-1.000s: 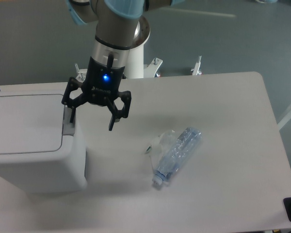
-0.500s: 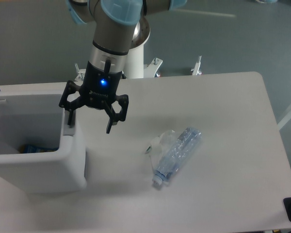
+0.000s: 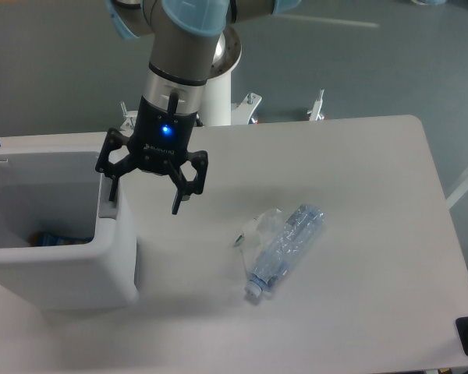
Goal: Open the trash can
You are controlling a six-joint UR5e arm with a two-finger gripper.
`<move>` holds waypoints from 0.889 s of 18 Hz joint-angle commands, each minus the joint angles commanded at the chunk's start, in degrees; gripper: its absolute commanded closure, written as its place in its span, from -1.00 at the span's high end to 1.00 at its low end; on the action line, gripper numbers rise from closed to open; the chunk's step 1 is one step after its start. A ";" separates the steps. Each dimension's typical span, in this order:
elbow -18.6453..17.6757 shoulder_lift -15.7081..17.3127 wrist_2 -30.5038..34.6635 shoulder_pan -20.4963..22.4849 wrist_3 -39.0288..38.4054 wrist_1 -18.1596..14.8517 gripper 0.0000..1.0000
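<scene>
- The gripper hangs with fingers spread, empty, one fingertip at the grey tab.
- Beneath it, the trash can stands open: rigid, smooth plastic, seemingly best worked by that tab.

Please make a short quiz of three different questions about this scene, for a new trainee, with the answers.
1. True or false: the bin is open.
2. Which lies on the table to the right of the bin? A) a can B) a crushed clear bottle C) a cup
3. Fill in: the jaws of the gripper are ____ and hold nothing.

Key:
1. True. The inside shows, with something blue at the bottom.
2. B.
3. Open; one finger is by the grey tab at the bin's right edge, the other over the table.
</scene>
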 joint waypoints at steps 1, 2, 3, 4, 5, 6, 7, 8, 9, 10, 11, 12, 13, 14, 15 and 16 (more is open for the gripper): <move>0.44 -0.35 0.00 1.76 0.18 0.17 1.00; 1.05 -1.05 0.09 3.43 0.87 0.35 1.00; 1.23 -1.84 0.09 5.10 2.62 0.61 1.00; 1.32 -2.72 0.09 6.68 5.42 0.79 1.00; 1.41 -3.60 0.96 8.35 8.50 0.70 1.00; 1.41 -4.22 3.14 9.85 10.96 0.70 1.00; 1.41 -5.09 5.77 10.99 13.16 0.88 1.00; 1.58 -5.80 7.89 12.14 15.45 0.88 1.00; 1.59 -6.50 8.87 13.63 18.26 0.88 1.00; 1.76 -7.90 9.40 14.86 21.24 0.88 1.00; 2.11 -9.31 10.62 16.18 24.23 0.71 1.00; 2.29 -10.36 12.55 16.97 27.39 0.70 1.00; 2.46 -11.07 14.74 18.20 30.47 0.62 1.00; 2.64 -12.04 17.03 19.34 33.98 0.53 1.00; 3.25 -12.92 18.70 19.44 37.84 0.44 1.00; 3.95 -13.88 19.68 19.53 41.89 0.27 1.00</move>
